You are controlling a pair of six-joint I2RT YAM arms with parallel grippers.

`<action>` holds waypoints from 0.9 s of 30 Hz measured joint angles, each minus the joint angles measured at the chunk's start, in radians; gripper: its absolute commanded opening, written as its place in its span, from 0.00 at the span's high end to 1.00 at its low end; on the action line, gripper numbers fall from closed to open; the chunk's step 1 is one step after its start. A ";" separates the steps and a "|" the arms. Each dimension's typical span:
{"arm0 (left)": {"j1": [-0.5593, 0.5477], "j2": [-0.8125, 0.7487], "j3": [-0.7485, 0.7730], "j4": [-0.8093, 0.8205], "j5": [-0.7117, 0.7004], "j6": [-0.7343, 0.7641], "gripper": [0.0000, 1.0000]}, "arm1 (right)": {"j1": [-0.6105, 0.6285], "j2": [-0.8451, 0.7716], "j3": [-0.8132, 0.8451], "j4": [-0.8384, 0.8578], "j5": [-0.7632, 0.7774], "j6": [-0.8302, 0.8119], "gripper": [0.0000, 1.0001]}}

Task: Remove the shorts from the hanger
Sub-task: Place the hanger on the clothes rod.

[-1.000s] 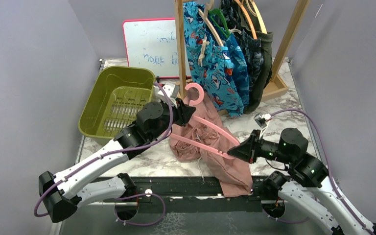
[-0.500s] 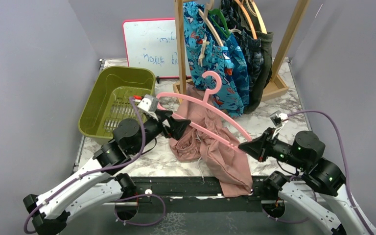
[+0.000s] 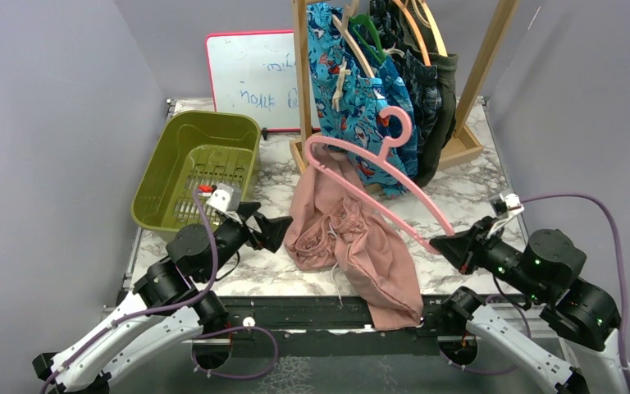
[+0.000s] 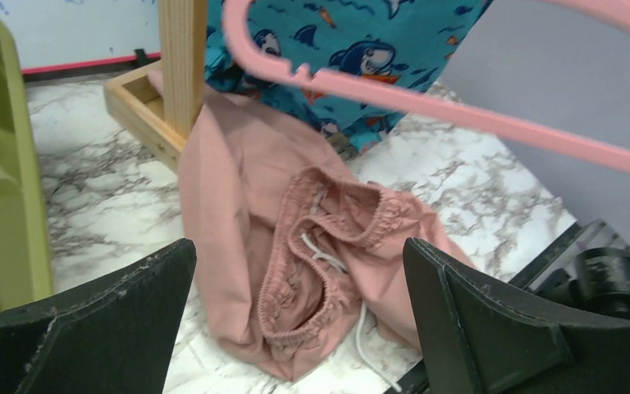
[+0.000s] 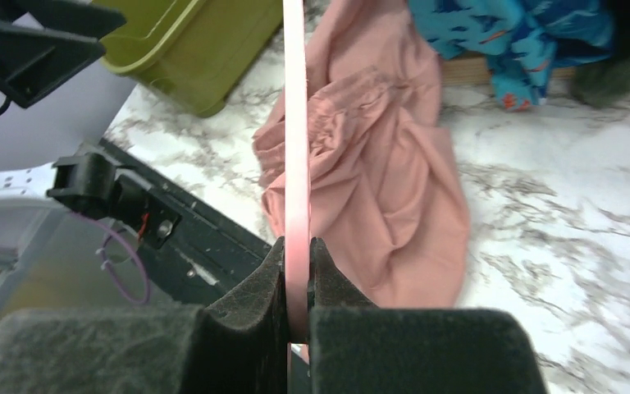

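Shorts (image 3: 353, 246) in dusty pink lie heaped on the table (image 3: 467, 197), 3 o'clock from the left gripper (image 3: 266, 223), fingers apart; right gripper (image 3: 441, 244) clamps the bare hanger (image 3: 377, 168). Limp, light: pinch the waistband (image 4: 381, 223).

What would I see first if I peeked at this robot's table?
Probably the big pink hanger, empty and held up in the air by the robot's right hand. Right under it, the pink shorts lie in a crumpled heap on the marble table. Behind them, bright blue cartoon shorts hang on a wooden rack.
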 measured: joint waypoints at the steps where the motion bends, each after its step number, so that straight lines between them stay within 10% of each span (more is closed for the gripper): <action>1: 0.000 -0.001 0.000 -0.011 -0.008 0.008 0.01 | 0.000 -0.003 0.015 -0.017 0.020 -0.005 0.99; 27: 0.000 0.075 -0.071 -0.058 -0.018 0.096 0.01 | 0.000 0.317 0.127 0.305 0.209 -0.220 0.99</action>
